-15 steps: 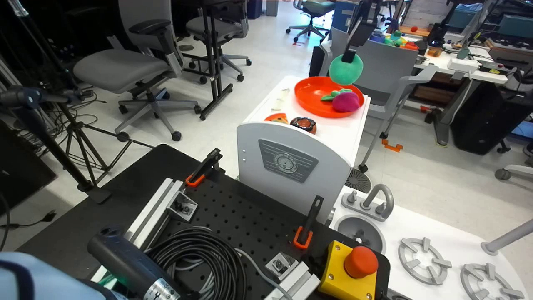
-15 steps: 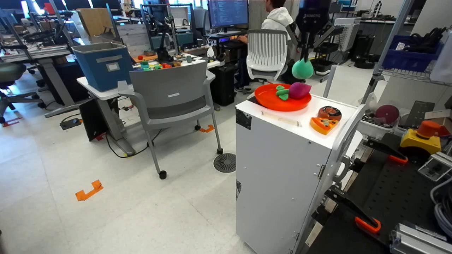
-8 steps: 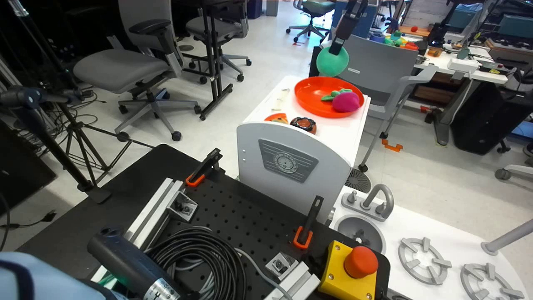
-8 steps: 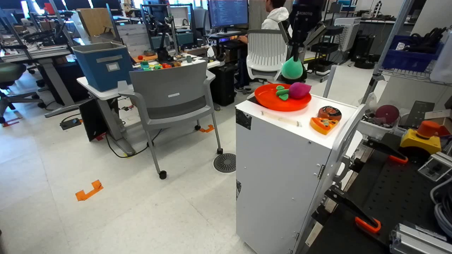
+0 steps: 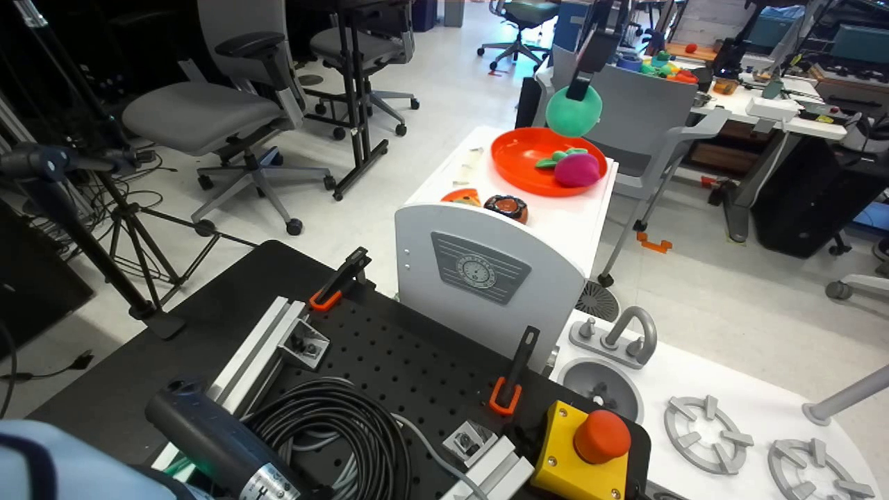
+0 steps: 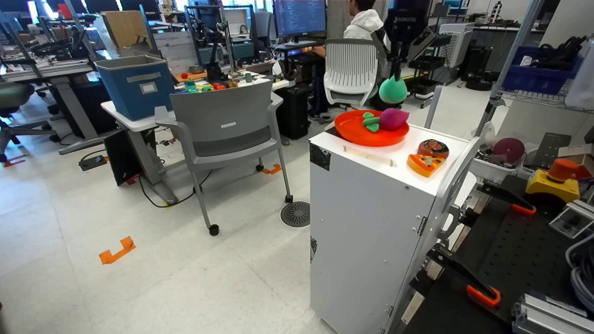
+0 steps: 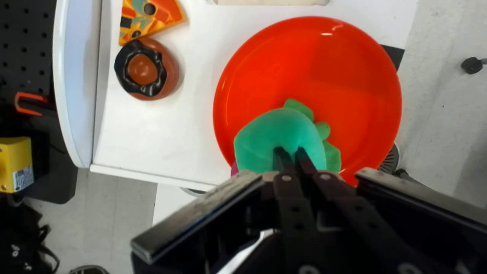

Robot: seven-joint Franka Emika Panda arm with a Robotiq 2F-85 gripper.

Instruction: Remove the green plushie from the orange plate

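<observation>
The green plushie is a soft round ball, seen in both exterior views (image 5: 574,117) (image 6: 393,91) and in the wrist view (image 7: 274,129). My gripper (image 7: 290,152) is shut on its top, with the fingertips pressed into the cloth; the gripper also shows in both exterior views (image 5: 578,89) (image 6: 396,75). The plushie hangs in the air above the orange plate (image 5: 514,156) (image 6: 355,134) (image 7: 323,61) and does not touch it. In the wrist view it covers the lower left of the plate and most of the purple toy.
The purple toy (image 5: 578,171) (image 6: 394,118) with green leaves lies on the plate. A toy donut (image 6: 433,148) (image 7: 146,70) and a toy pizza slice (image 6: 424,164) (image 7: 150,17) lie beside the plate on the white cabinet (image 6: 366,222). A raised grey panel (image 5: 486,271) edges the cabinet. A grey chair (image 6: 227,120) stands close by.
Half a second ago my gripper and the plushie stood farther left in both exterior views. They are now back right, close to where they were a second ago. The hold is unchanged.
</observation>
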